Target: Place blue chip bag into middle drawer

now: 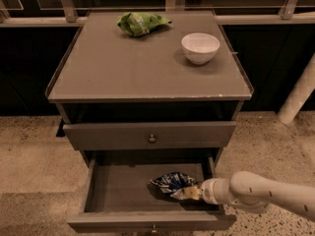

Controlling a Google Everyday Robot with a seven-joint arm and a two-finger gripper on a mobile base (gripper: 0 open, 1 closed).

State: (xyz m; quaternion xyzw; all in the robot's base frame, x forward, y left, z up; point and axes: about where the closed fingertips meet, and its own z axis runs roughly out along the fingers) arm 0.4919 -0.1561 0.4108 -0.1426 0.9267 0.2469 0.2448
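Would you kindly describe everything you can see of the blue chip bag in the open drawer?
The blue chip bag is dark blue, shiny foil with white patches, crumpled, and appears to rest on the grey floor of the open middle drawer, toward its right side. The gripper is at its right end, reaching in from the right.
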